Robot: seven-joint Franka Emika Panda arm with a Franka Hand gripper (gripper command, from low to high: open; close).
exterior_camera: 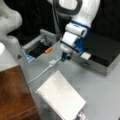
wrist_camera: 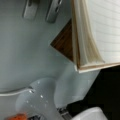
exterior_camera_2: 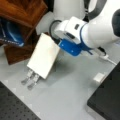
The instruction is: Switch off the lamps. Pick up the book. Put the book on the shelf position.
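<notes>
The book point(exterior_camera: 61, 98) rests on a stand above the grey table point(exterior_camera: 100, 92), untouched, its ruled white page up and its spiral edge toward a front view's bottom left; in a front view point(exterior_camera_2: 43, 55) it sits tilted, one corner just beside the shelf point(exterior_camera_2: 23, 11). In the wrist view the book point(wrist_camera: 100, 32) fills the top right, its page edges showing, with a wedge of the brown shelf point(wrist_camera: 63, 45) next to it. The shelf point(exterior_camera: 15, 95) stands at a front view's left bottom, near the book but apart from it. Two metal tabs point(exterior_camera_2: 30, 78) stick out from under the book's lower end. The gripper point(exterior_camera: 65, 57) hangs low over the table above the book, near a white cable point(exterior_camera: 42, 71) and its plug; whether its fingers are spread or together cannot be told. An orange piece point(exterior_camera: 48, 50) lies at the rim of an open grey box point(exterior_camera: 37, 47) to the gripper's left. A black box point(exterior_camera: 100, 53) with a white latch point(exterior_camera: 85, 55) sits at a front view's right. The arm point(exterior_camera_2: 82, 32) crosses over the book's upper corner.
</notes>
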